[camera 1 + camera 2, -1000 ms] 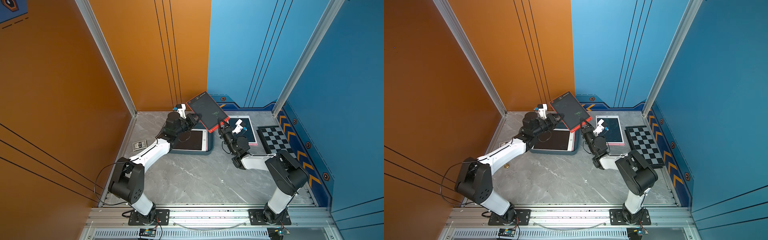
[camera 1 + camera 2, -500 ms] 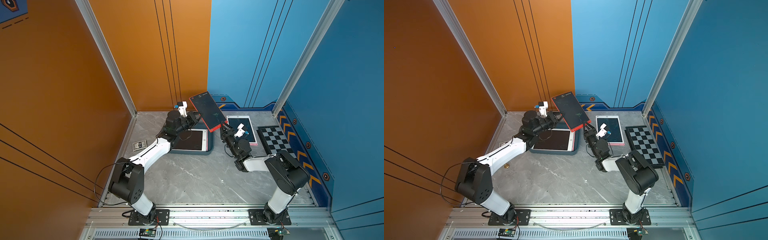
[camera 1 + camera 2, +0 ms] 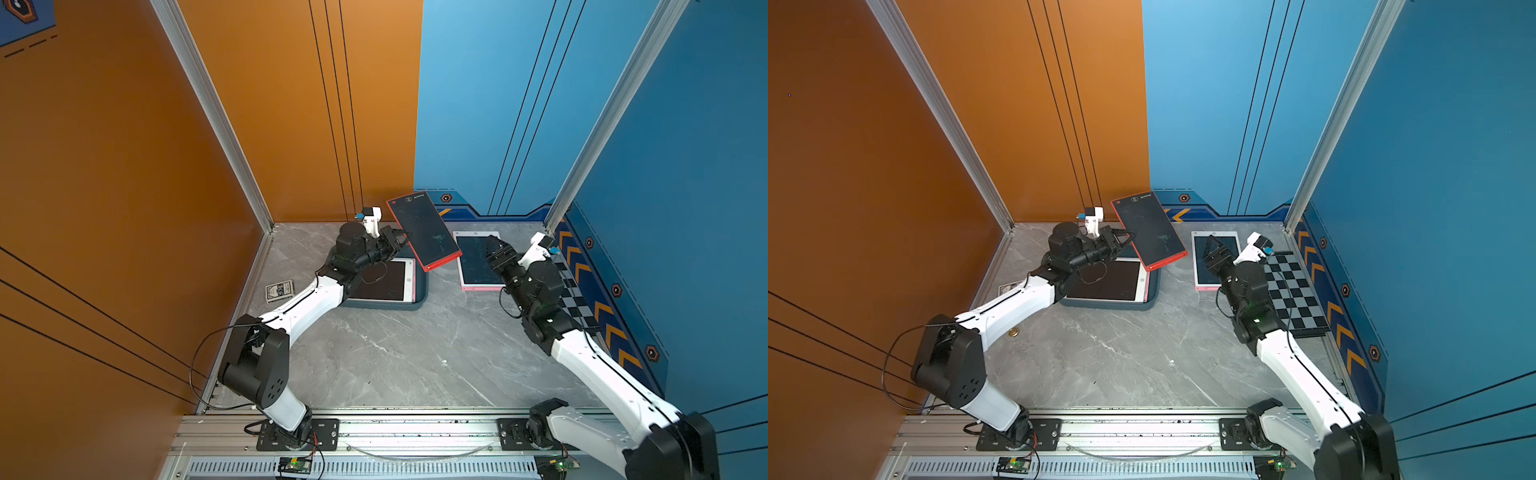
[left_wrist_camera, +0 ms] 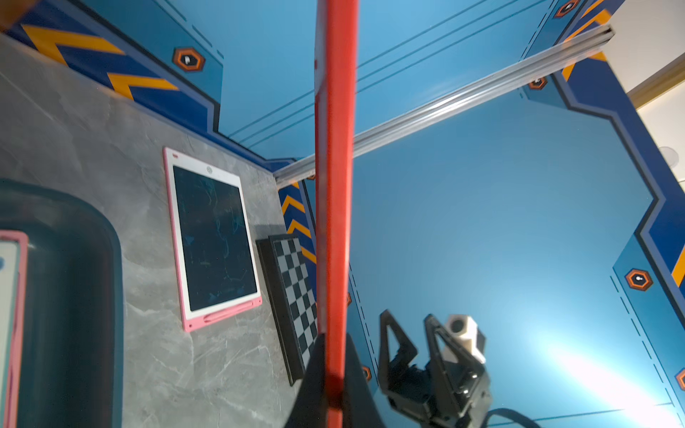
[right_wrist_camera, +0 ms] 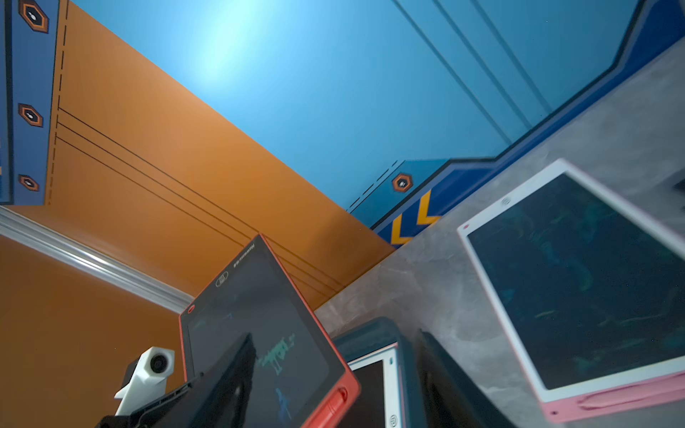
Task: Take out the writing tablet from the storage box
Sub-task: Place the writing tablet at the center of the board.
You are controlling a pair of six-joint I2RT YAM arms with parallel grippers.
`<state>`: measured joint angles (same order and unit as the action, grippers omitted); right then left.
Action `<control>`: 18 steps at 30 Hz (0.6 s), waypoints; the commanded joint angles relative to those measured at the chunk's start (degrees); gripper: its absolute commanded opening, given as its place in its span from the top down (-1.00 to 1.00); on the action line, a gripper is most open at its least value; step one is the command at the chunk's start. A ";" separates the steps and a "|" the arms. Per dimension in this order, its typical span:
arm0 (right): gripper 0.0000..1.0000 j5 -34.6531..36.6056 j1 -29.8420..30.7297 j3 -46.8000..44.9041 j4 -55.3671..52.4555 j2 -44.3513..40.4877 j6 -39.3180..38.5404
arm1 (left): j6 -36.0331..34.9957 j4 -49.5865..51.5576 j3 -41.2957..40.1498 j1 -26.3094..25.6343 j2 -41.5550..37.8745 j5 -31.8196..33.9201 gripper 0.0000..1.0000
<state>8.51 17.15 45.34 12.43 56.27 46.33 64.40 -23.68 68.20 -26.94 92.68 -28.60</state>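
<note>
Pink tablet [image 3: 1202,270] lies between storage box [image 3: 1113,304] and chequered board [image 3: 1293,291]

The shallow dark teal plastic storage box [image 3: 380,304] sits on the grey marbled tabletop [image 3: 395,353], left of centre. A pink-and-white-framed writing tablet [image 3: 386,280] lies inside it. A red-framed rectangular writing tablet [image 3: 424,235] hangs tilted above the box's far right corner, one edge pinched in the left gripper [image 3: 402,241]. Right of the box, a second pink-and-white-framed tablet [image 3: 473,270] lies flat on the tabletop, with the right gripper [image 3: 494,244] over it, fingers spread. A black-and-white chequered board [image 3: 1293,293] lies further right again. A small printed card pack [image 3: 279,290] lies left of the box.
</note>
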 commanded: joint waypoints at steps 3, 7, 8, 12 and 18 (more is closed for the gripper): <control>-0.48 6.77 -3.82 2.55 -25.51 -7.68 -14.24 | -3.85 7.25 4.35 -7.98 4.81 -3.65 1.00; -0.51 6.33 -4.80 2.87 -30.09 -12.75 -15.89 | -2.94 7.25 5.81 -14.61 10.19 -2.22 1.00; -0.51 6.03 -4.85 3.04 -31.33 -13.76 -16.19 | -2.86 7.22 6.58 -16.10 11.82 -2.01 1.00; -0.52 5.78 -5.06 3.94 -36.40 -17.23 -17.53 | -0.62 5.28 9.11 -20.65 17.93 -0.99 1.00; -0.56 5.75 -5.44 3.07 -41.14 -22.80 -17.83 | 6.79 -4.57 10.93 -26.04 27.60 2.42 1.00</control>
<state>13.61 12.25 47.53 -23.53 35.51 30.20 67.31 -20.82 76.25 -51.72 117.45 -28.42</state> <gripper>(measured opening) 0.777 0.074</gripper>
